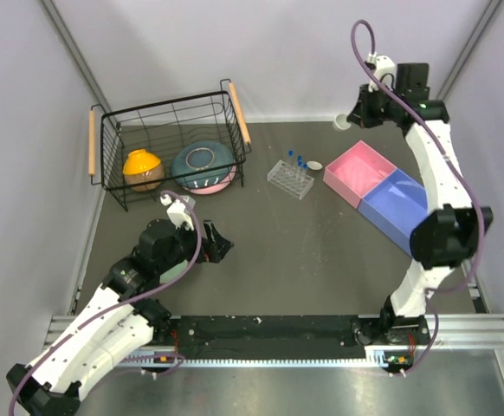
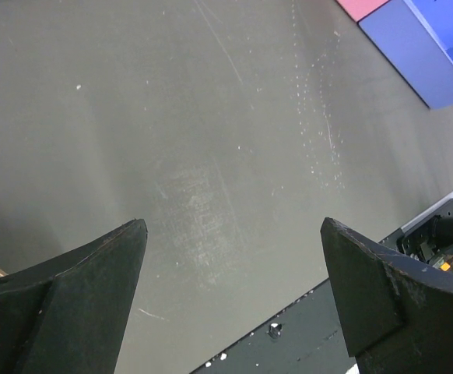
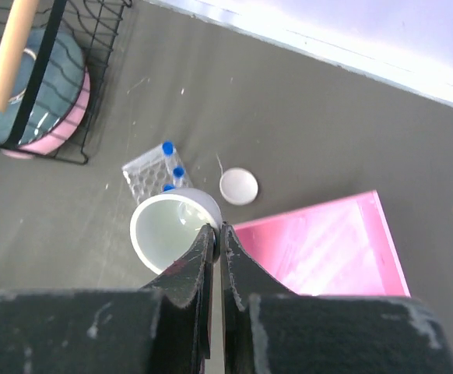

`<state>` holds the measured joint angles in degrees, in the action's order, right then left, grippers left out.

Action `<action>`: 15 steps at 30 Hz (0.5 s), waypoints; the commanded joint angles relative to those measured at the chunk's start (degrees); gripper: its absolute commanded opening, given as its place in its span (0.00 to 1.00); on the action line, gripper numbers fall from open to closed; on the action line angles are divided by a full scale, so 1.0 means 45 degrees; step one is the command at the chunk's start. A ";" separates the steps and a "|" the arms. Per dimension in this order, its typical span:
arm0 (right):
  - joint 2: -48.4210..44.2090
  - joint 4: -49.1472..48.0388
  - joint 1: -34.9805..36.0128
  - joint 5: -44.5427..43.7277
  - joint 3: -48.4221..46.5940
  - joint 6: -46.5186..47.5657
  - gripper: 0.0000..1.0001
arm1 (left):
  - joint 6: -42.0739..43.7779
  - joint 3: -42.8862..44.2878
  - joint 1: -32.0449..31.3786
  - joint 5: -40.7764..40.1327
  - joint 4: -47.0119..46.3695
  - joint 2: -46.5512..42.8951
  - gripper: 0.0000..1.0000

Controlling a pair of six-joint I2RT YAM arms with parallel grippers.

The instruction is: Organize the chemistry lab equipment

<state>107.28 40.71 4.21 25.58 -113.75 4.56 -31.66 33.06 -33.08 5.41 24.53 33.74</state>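
My right gripper (image 3: 217, 228) is shut on the rim of a white round cup (image 3: 172, 230) and holds it above the table. In the top view this gripper (image 1: 356, 111) is at the back right with the cup (image 1: 342, 122) beside it. Below it stand the clear tube rack (image 3: 147, 175) with blue-capped tubes (image 3: 168, 148) and a small flat white dish. The rack (image 1: 289, 178) and that dish (image 1: 315, 165) sit mid-table. My left gripper (image 1: 220, 245) is open and empty, well above bare table (image 2: 233, 234). No pipettes show.
A pink tray (image 1: 360, 172) and a blue tray (image 1: 399, 208) lie side by side on the right. A black wire basket (image 1: 170, 113) at the back left holds an orange bowl (image 1: 143, 168) and a blue bowl (image 1: 203, 165).
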 commanded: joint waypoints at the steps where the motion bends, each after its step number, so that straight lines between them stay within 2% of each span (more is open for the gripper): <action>1: -0.2880 0.0035 -0.0407 0.0331 0.2457 0.0822 0.00 | -0.0269 0.0349 0.0047 0.0243 0.0484 -0.0425 0.99; 10: -0.7546 0.0874 -0.1988 0.0057 0.7070 0.1448 0.00 | -0.0231 0.0173 0.0047 0.0555 0.0876 -0.1246 0.99; 15: -0.8762 0.1461 -0.2712 -0.0001 0.8109 0.1644 0.00 | 0.0023 0.0193 0.0047 0.0673 0.0935 -0.1325 0.99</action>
<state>72.55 46.15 -6.24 25.39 -79.00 10.46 -32.80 33.06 -33.08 7.29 28.84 28.32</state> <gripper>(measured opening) 0.010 0.990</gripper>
